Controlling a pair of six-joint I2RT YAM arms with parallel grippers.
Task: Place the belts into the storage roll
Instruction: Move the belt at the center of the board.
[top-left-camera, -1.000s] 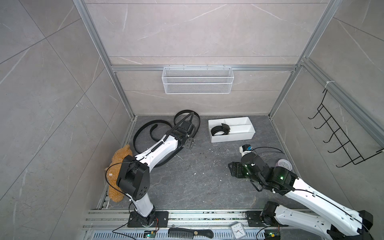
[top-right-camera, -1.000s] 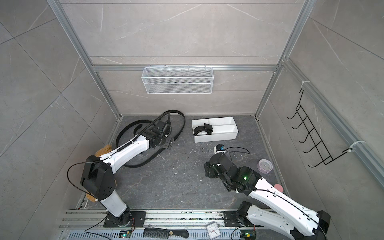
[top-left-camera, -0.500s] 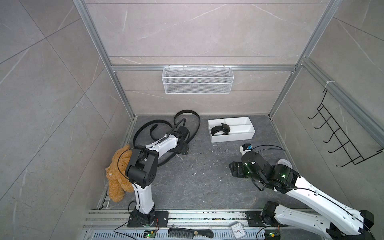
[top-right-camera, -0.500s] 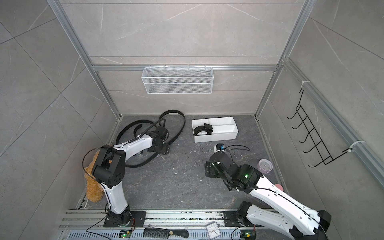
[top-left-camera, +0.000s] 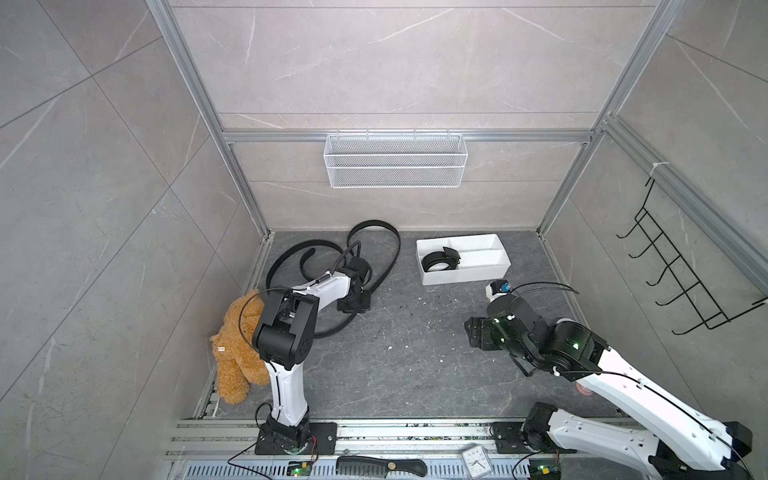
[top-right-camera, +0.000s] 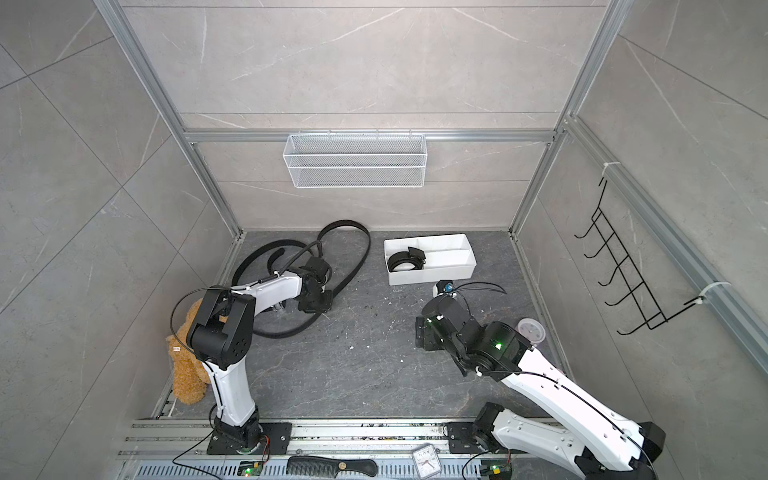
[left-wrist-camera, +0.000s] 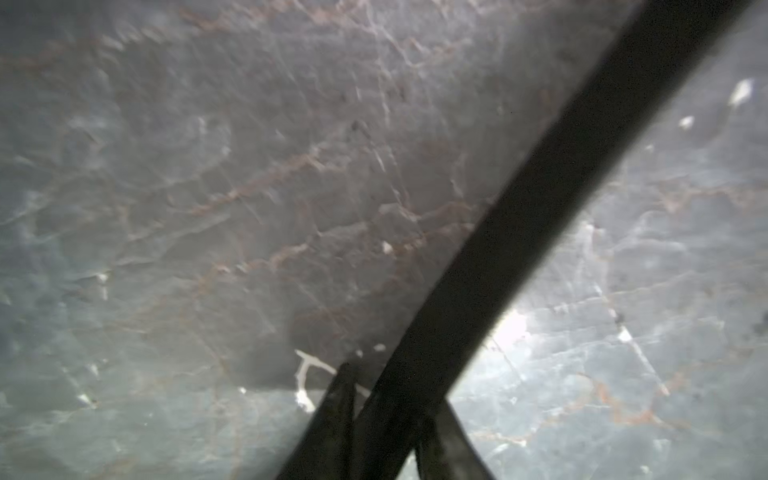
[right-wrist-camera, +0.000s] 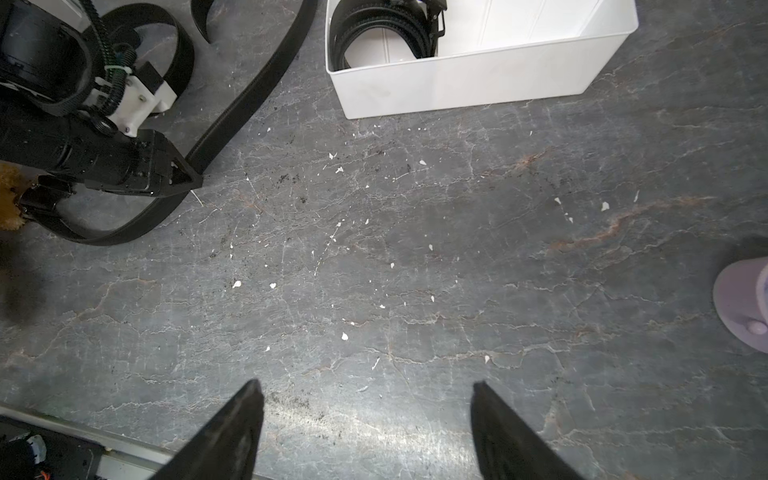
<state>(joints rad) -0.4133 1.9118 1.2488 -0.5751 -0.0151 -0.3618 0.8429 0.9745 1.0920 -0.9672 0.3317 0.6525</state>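
Note:
A coiled belt (top-left-camera: 440, 261) lies in the left end of the storage roll (top-left-camera: 465, 275), a white divided tray near the back wall. Loose black belts (top-left-camera: 376, 227) sprawl in loops on the floor at the back left. My left gripper (top-left-camera: 354, 305) is down on the floor among them. In the left wrist view its dark fingers (left-wrist-camera: 336, 399) are pressed against a belt strap (left-wrist-camera: 540, 208) that runs between them. My right gripper (right-wrist-camera: 368, 386) hangs open over bare floor in front of the storage roll (right-wrist-camera: 457, 83), with nothing between its fingers.
A brown teddy bear (top-left-camera: 237, 353) lies by the left wall. A wire basket (top-left-camera: 395, 166) hangs on the back wall and a black hook rack (top-left-camera: 681, 282) on the right wall. A pale lid (top-right-camera: 531, 330) sits near the right arm. A comb (top-left-camera: 380, 466) and a clock (top-left-camera: 476, 457) lie at the front.
My left arm has drawn back from the far belt loops toward the front. Its gripper has dropped to the floor and closed on a belt strap. The right arm has barely moved.

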